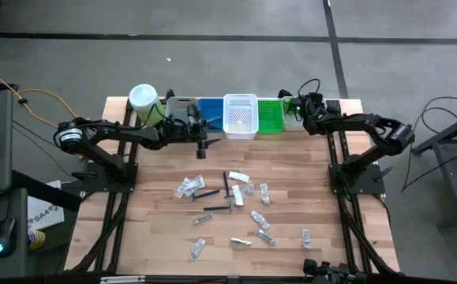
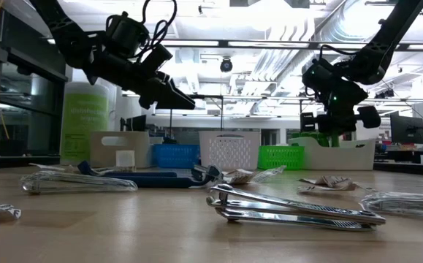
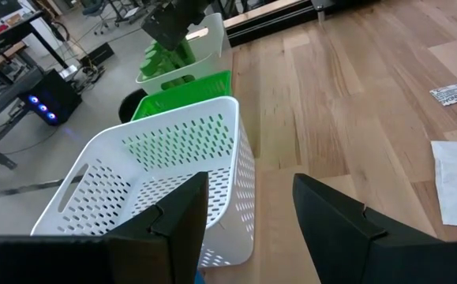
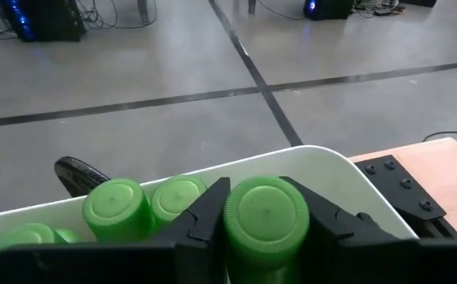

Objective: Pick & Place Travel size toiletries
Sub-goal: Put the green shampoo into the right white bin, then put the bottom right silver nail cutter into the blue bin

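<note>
Small toiletries lie scattered on the middle of the wooden table: clear sachets, dark blue sticks and metal pieces. My right gripper hangs over the white bin at the far right end of the bin row, shut on a small green bottle. More green bottles sit in that bin. My left gripper hovers open and holds nothing, above the table in front of the blue bin and the white basket. My right gripper pinches the green bottle by the sides of its round cap, one finger on each side. The cap's top faces back along the fingers. The fingers slant down into the white bin. Whether the bottle's bottom rests on anything is hidden by the bottle itself.
Along the table's far edge stand a tall pale-green jar with a white lid, a grey bin, the blue bin, the white basket, a green basket and the white bin. Bare wood lies at the near left.
</note>
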You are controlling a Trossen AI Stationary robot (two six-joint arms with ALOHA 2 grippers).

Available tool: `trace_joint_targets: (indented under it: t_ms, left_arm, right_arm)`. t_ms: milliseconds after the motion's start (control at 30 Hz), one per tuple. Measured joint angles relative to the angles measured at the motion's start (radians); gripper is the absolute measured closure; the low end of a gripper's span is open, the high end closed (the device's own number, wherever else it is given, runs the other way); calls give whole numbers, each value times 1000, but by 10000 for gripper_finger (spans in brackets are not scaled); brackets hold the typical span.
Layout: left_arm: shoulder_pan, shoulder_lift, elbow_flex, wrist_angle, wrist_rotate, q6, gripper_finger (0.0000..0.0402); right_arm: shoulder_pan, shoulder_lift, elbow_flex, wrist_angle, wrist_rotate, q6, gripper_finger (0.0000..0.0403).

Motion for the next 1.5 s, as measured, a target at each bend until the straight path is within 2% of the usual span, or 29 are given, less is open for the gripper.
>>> trace_joint_targets:
  t_ms: [300, 633, 1133, 1300, 1500]
  left_arm:
    - [0, 0, 0, 0, 0, -1, 217]
    - [0, 0, 0, 0, 0, -1, 217]
    - [0, 0, 0, 6, -1, -22, 217]
    - [0, -3, 0, 4, -3, -25, 217]
    - [0, -19, 1, -9, -41, -41, 217]
  right_arm:
    - [1, 0, 0, 8, 2, -1, 283]
    - [1, -5, 0, 8, 4, -4, 281]
    - [41, -167, 0, -6, 2, -125, 280]
    - [106, -273, 0, -63, -50, -166, 280]
    - [227, -420, 0, -162, -196, -270, 280]
